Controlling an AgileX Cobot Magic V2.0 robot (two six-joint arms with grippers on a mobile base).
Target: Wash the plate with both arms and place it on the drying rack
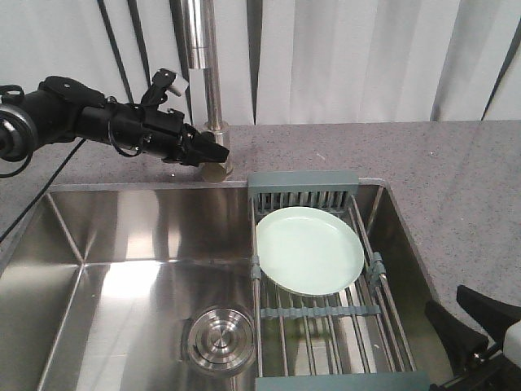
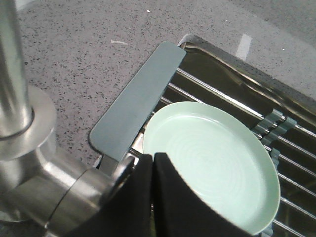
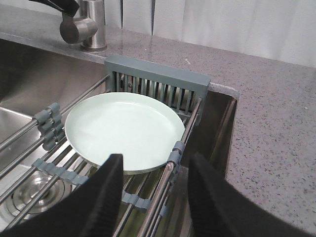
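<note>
The pale mint-green plate [image 1: 309, 248] lies nearly flat on the rods of the drying rack [image 1: 321, 330], close to the rack's slotted grey-blue compartment [image 1: 303, 192]. My left gripper [image 1: 218, 152] is shut with nothing between its fingers, its tips pressed together right beside the faucet's lever [image 2: 64, 197], up and to the left of the plate [image 2: 217, 158]. My right gripper [image 1: 444, 297] stands open at the sink's near right corner. It hovers well to the right of the plate, beyond the rack's right rod [image 3: 173, 163].
A tall steel faucet [image 1: 203, 65] rises from the speckled grey counter [image 1: 456, 163] behind the sink. The steel basin [image 1: 122, 277] has a round drain [image 1: 220, 338] left of the rack. White curtains hang at the back.
</note>
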